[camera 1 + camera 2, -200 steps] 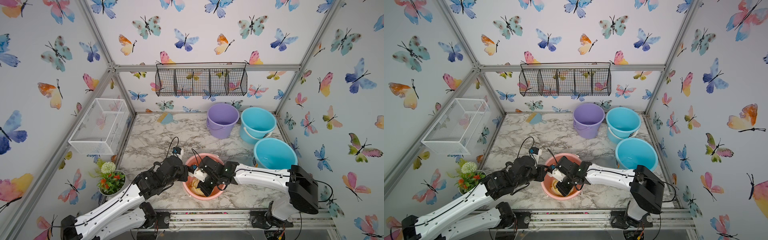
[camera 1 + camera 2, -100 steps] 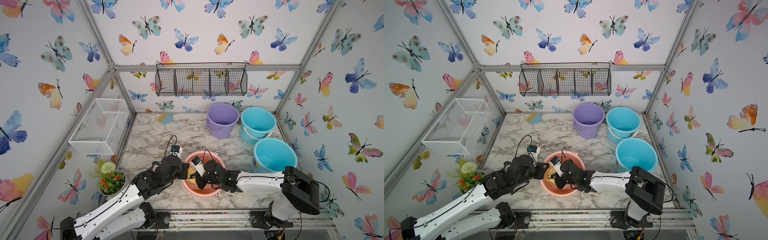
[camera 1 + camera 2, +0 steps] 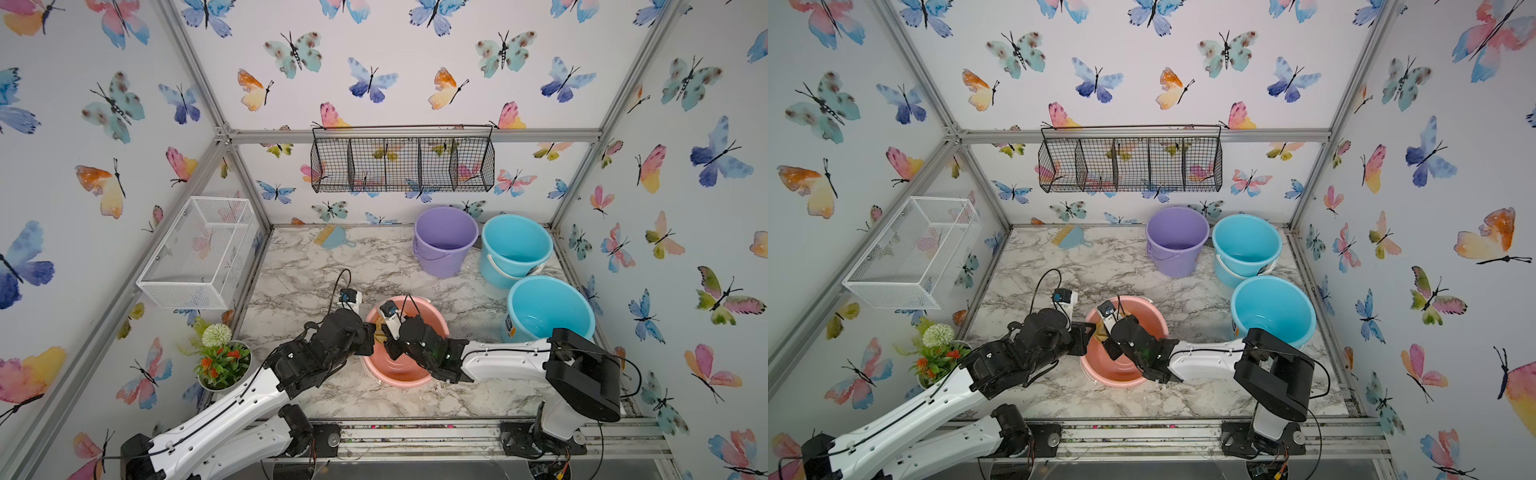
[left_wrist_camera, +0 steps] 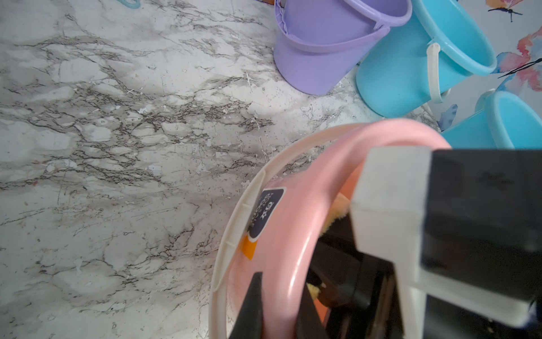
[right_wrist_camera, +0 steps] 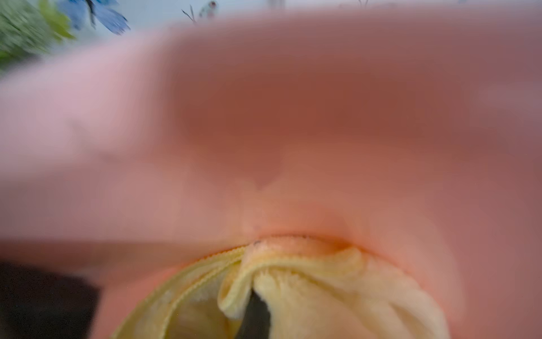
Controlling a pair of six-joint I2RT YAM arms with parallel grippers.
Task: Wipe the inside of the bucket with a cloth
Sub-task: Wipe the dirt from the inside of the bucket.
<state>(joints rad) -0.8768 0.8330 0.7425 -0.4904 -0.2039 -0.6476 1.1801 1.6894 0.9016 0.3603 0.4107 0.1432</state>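
Observation:
The pink bucket (image 3: 432, 309) (image 3: 1144, 309) stands at the table's front middle. My left gripper (image 3: 370, 338) (image 3: 1086, 334) (image 4: 278, 311) is shut on the bucket's left rim (image 4: 293, 234), one finger outside the wall and one inside. My right gripper (image 3: 384, 336) (image 3: 1106, 336) (image 5: 258, 317) reaches down into the bucket and is shut on the pale yellow cloth (image 5: 322, 293) (image 3: 377, 327) (image 4: 337, 214). The cloth is pressed against the inner wall (image 5: 293, 117) on the left side, close to the left gripper. Most of the cloth is hidden by the right wrist in both top views.
A purple bucket (image 3: 445, 241) and two blue buckets (image 3: 515, 249) (image 3: 548, 309) stand at the back right. A potted plant (image 3: 220, 361) sits off the table's front left edge. A white mesh basket (image 3: 199, 253) hangs on the left wall, a black wire basket (image 3: 403, 158) on the back wall.
My right gripper has carried the cloth toward the back inside the bucket to the wall beside the left gripper. The left gripper has kept its hold on the rim.

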